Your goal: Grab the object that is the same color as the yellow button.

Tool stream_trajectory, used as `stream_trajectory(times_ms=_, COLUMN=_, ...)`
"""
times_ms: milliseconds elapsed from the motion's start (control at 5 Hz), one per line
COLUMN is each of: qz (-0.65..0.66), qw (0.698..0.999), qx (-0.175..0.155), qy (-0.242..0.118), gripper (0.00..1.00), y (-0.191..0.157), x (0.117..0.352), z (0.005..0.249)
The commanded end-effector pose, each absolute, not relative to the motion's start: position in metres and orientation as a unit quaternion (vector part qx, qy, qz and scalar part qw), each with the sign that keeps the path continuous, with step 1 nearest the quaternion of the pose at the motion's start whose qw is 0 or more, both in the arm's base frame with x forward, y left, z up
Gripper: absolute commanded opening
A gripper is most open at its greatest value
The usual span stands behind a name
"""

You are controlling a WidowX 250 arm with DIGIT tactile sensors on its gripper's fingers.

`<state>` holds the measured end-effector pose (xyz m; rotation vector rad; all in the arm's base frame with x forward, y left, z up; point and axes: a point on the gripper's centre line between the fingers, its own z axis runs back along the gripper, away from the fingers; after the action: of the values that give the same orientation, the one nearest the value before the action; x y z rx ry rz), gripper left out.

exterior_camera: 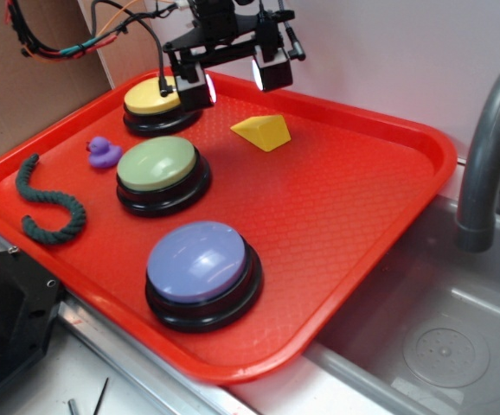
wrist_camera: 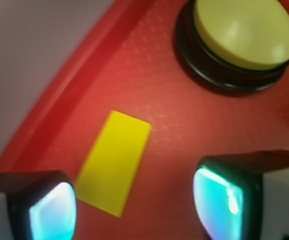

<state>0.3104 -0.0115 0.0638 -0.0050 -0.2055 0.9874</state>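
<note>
Exterior view: taken from in front of and above the tray (exterior_camera: 354,259), looking obliquely down across it toward the back wall; the whole tray and part of a sink (exterior_camera: 440,346) are in frame. Wrist view: taken from the arm, looking steeply down and close to the tray (wrist_camera: 149,90), slightly blurred, with both fingertips (wrist_camera: 52,210) at the lower edge. Shared: the yellow button (exterior_camera: 153,98) (wrist_camera: 244,32), the wedge (exterior_camera: 263,131) (wrist_camera: 114,162) and the tray's far rim.

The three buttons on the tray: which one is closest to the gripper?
The yellow button, at the tray's far corner, beside the open gripper; the green button and blue-purple button sit nearer the camera.
</note>
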Motion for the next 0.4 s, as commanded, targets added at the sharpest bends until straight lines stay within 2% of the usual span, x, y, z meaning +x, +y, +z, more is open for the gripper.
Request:
stream_trajectory(times_ms=0, qz=0.367, qw=0.918, qx=0.000, qy=-0.153, gripper=1.00, y=-0.0162, x=0.3196, z=0.0596)
stream_trajectory(times_ms=200, qz=0.368, qw=0.919, qx=0.006, qy=-0.140, gripper=1.00, y=-0.0170, x=0.3236, z=0.0503)
